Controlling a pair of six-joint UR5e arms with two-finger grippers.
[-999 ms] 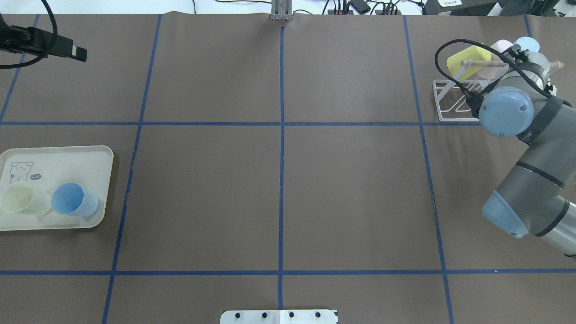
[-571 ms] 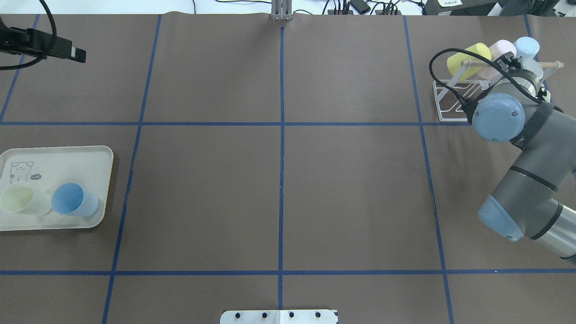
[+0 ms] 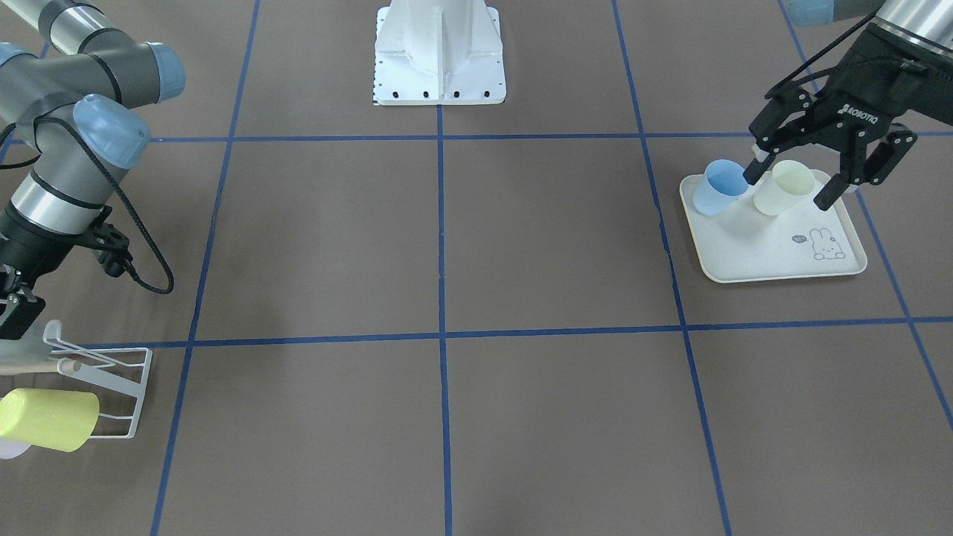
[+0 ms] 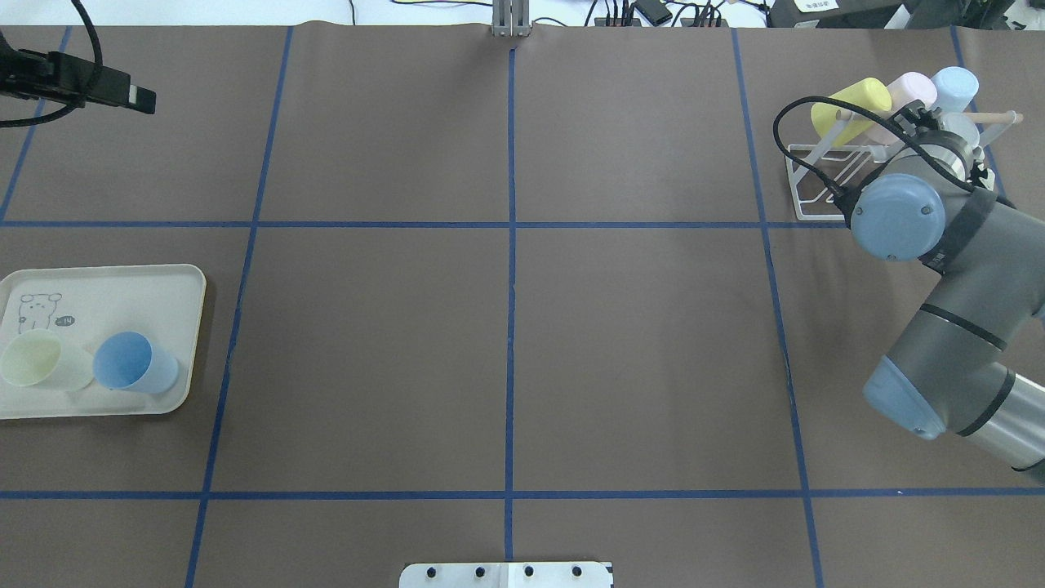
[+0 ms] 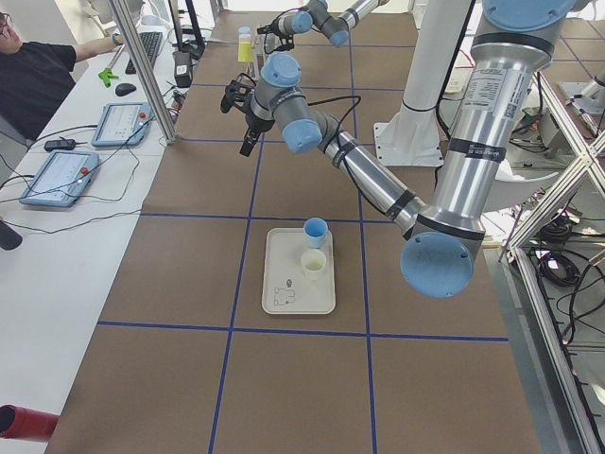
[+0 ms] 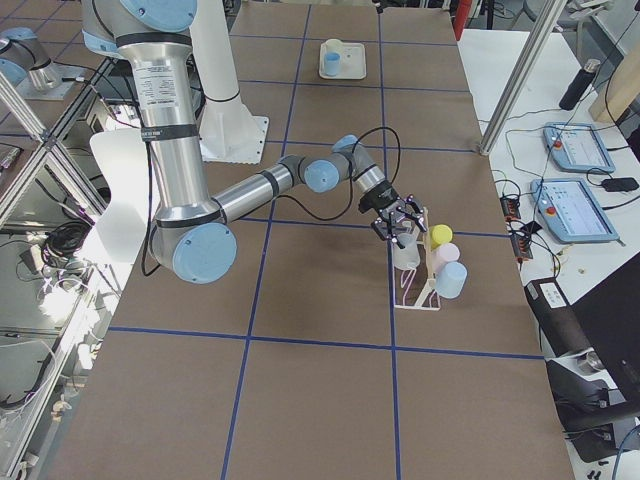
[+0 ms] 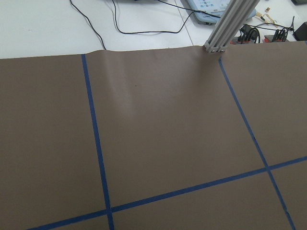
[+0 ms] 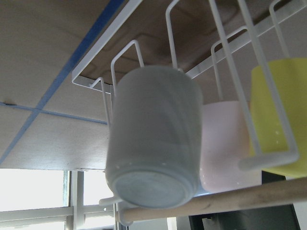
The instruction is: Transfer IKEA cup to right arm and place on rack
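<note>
front-facing view: the left hand [image 3: 785, 189] hangs with its fingers wide apart and nothing between them. a soft blue plastic cup [image 3: 718, 186] and a pale yellow-green plastic cup [image 3: 782, 187] stand on the cream rabbit-print tray [image 3: 752, 253]. at the frame's edge the right hand [image 3: 13, 313] is mostly cut off beside the white wire rack [image 3: 126, 372]; i cannot tell whether its fingers are apart or together.

overhead view: the right wrist hides its hand. the pale grey plastic cup [image 4: 957, 129] sits at the rack by the light wooden rod [image 4: 1000, 118], near a bright yellow cup [image 4: 853, 102], a pink cup [image 4: 910, 86] and a light blue cup [image 4: 955, 82].

left side view: the left hand is high and well apart from the tray.

right side view: the right hand is just above the pale grey plastic cup, too small to judge.

left wrist view: the brown surface [image 7: 168, 134] with blue tape lines, and a white table with cables and a metal post beyond it.

right wrist view: the pale grey plastic cup hangs over a wire prong, base toward the camera, just beside the pink cup. no fingers show.

the placing looks nearly finished. to do it well, have the fingers fully apart first. then back away slowly in line with the prong, with no sideways push that could drag the cup off or shift the light rack.
</note>
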